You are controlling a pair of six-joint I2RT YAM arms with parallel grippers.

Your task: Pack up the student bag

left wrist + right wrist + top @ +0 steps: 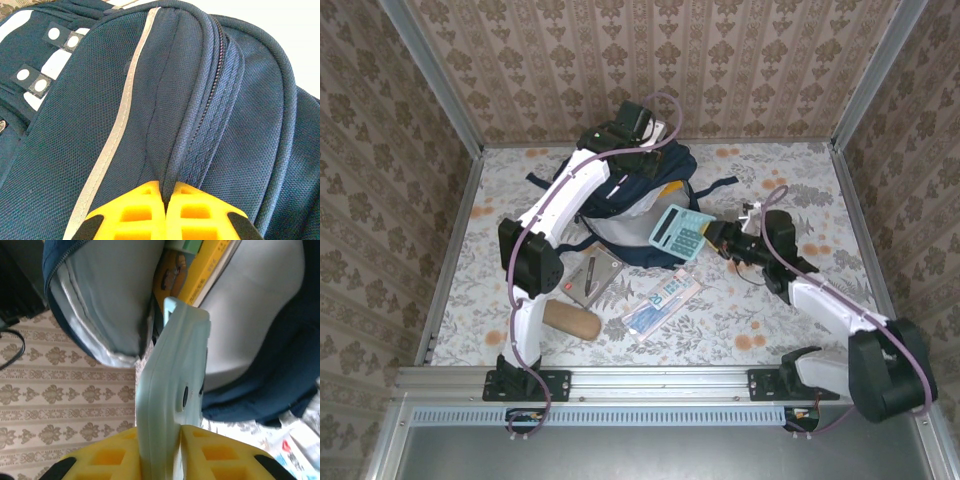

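Observation:
The student bag [638, 190], dark navy with a thin white stripe, lies at the back middle of the table with its pale grey lined mouth facing the front. My left gripper [165, 192] is shut on a fold of the bag [100, 125] beside its zipper, at the bag's far top end [620, 140]. My right gripper [715, 238] is shut on a pale blue calculator [676, 231], held at the bag's mouth. In the right wrist view the calculator [172, 385] stands edge-on between the fingers [200, 455], in front of the open lining [110, 295]. A yellow book [200, 270] lies inside.
In front of the bag lie a grey notebook with a pen on it [592, 277], a brown oblong case [572, 320] and a printed flat packet [662, 303]. Patterned walls close the table in at the back and on both sides.

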